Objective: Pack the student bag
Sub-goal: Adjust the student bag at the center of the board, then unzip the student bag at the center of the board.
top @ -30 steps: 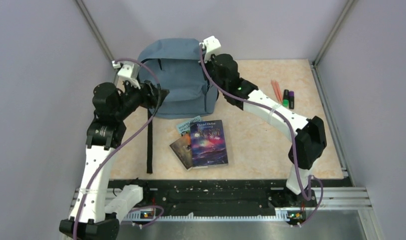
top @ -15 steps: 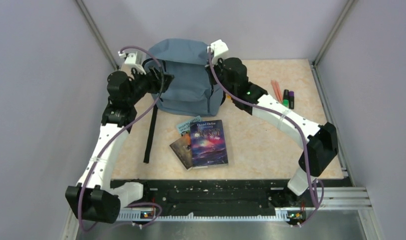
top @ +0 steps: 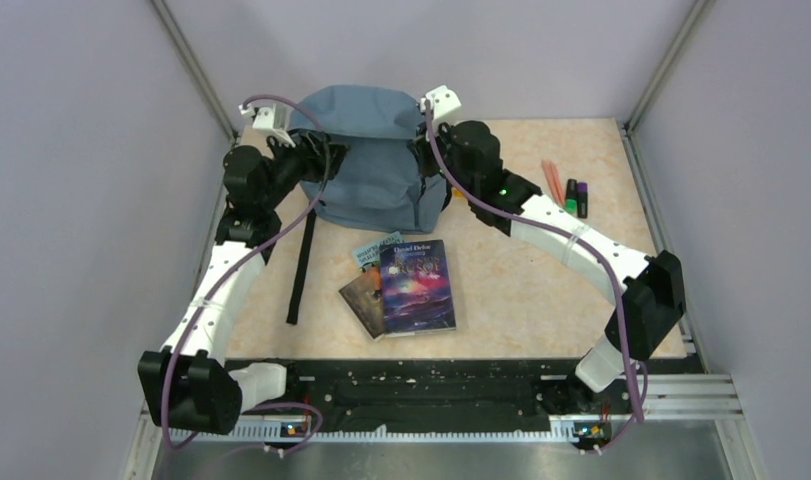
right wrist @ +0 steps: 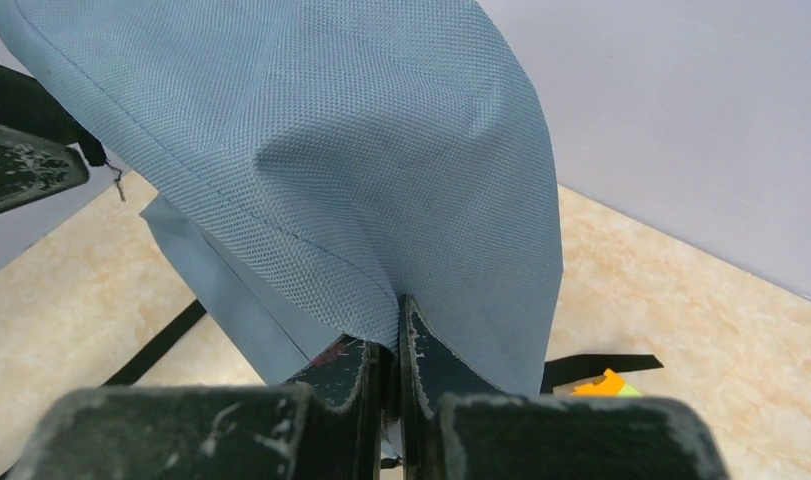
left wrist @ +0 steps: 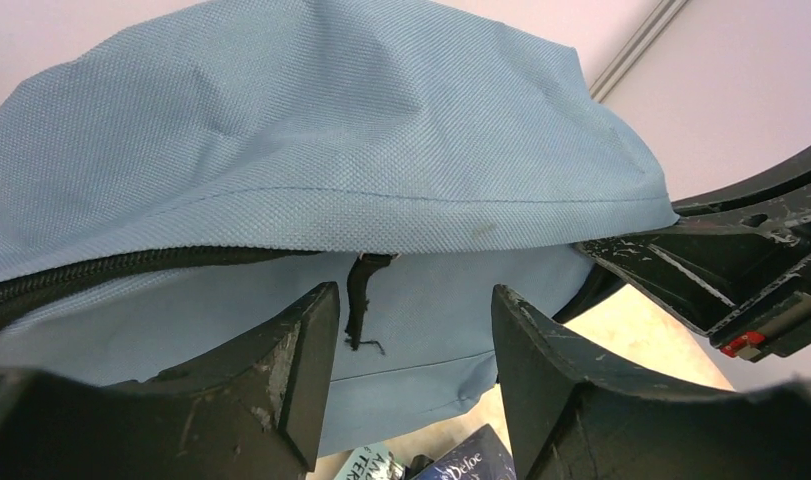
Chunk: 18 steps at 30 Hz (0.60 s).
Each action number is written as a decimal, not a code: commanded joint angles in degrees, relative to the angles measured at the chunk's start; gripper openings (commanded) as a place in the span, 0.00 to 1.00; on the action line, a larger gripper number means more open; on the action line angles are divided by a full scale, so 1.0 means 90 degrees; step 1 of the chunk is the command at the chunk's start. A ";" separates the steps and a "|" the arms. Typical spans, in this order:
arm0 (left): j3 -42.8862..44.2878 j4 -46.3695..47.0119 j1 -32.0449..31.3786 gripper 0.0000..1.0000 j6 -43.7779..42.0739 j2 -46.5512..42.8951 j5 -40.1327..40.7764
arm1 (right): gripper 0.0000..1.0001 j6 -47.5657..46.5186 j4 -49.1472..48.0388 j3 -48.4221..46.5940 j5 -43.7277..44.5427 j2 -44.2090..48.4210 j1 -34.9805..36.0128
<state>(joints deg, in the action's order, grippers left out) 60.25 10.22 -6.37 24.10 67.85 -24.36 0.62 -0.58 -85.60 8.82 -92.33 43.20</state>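
Two grippers are placed at the student bag (top: 366, 165), stood at the overhead frame's upper centre: its fabric is pinched by the right gripper (right wrist: 398, 325); the left gripper (left wrist: 413, 310) is closing.

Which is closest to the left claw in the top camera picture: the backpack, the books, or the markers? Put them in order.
1. The backpack, right at the left gripper.
2. The books, out front in the middle.
3. The markers, far over on the right.
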 commanded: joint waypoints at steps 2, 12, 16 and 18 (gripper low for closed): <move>0.0006 0.0349 -0.0010 0.61 -0.0123 0.0063 0.0298 | 0.00 0.0279 -0.0452 0.0027 -0.0268 0.0391 -0.0054; 0.0034 0.0146 -0.0005 0.06 -0.0315 0.0012 0.0559 | 0.00 0.0192 -0.0351 -0.0038 -0.0225 0.0360 -0.0054; -0.0097 0.0379 0.0190 0.00 0.0095 -0.0058 0.0132 | 0.00 0.0136 -0.0313 -0.0063 -0.0197 0.0334 -0.0054; -0.0139 0.0541 0.0308 0.00 0.0357 -0.0058 -0.0069 | 0.00 0.0075 -0.0281 -0.0042 -0.0084 0.0352 -0.0054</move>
<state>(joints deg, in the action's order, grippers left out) 60.07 10.20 -5.45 23.35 68.97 -21.63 1.63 -0.73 -85.45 7.07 -92.29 42.96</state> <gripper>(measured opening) 0.014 0.028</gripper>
